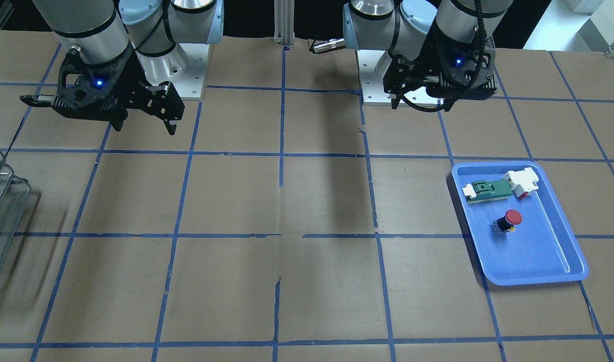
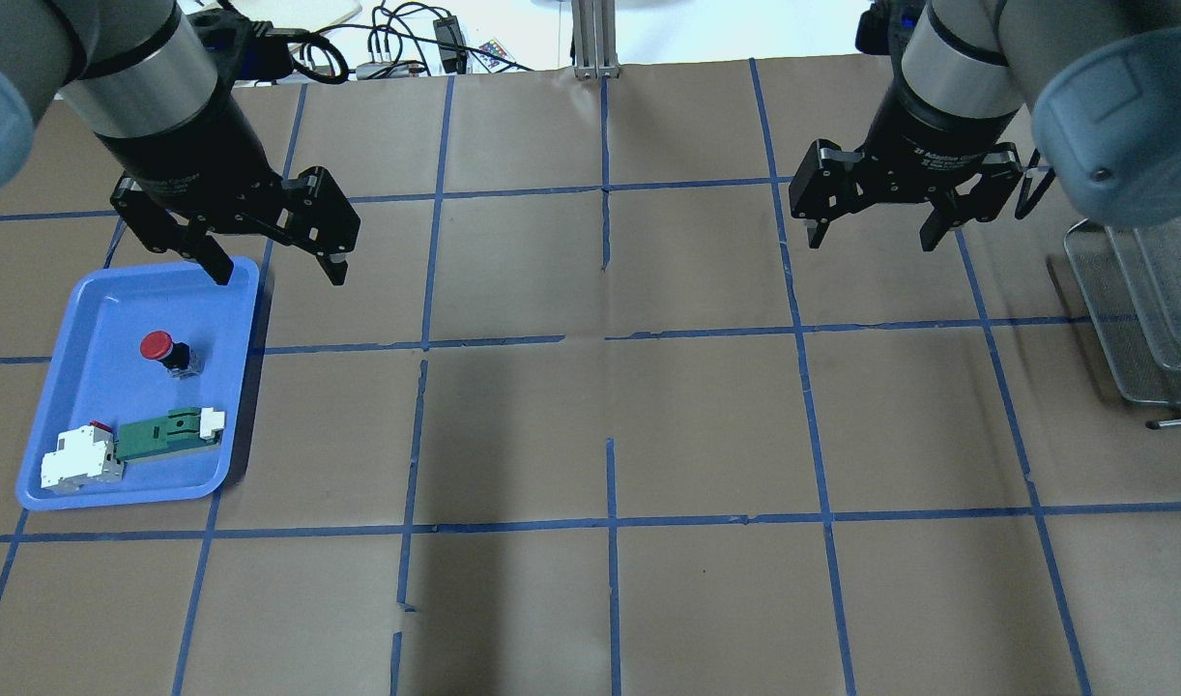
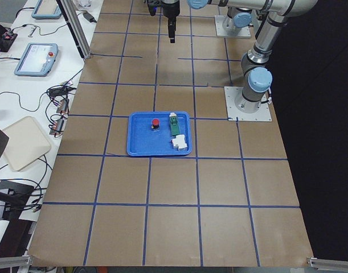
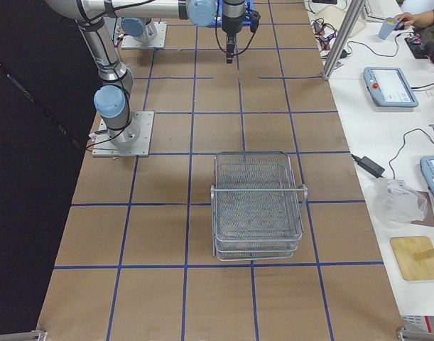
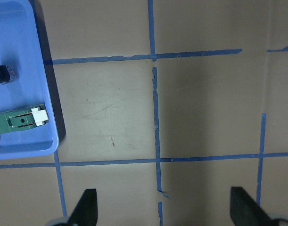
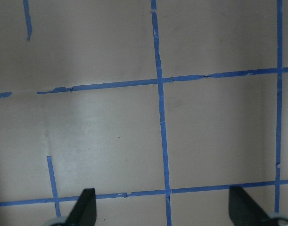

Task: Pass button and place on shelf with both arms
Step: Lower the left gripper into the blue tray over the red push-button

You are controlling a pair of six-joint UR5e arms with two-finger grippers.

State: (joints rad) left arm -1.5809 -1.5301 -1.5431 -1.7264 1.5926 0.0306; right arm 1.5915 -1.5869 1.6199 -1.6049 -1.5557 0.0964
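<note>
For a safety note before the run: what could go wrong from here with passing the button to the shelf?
The button stands upright in the blue tray; the open left gripper might slip on its round cap. The green board lies close and could be bumped. The shelf stands on the side of the right gripper, so the small button may drop in a mid-air pass.
</note>
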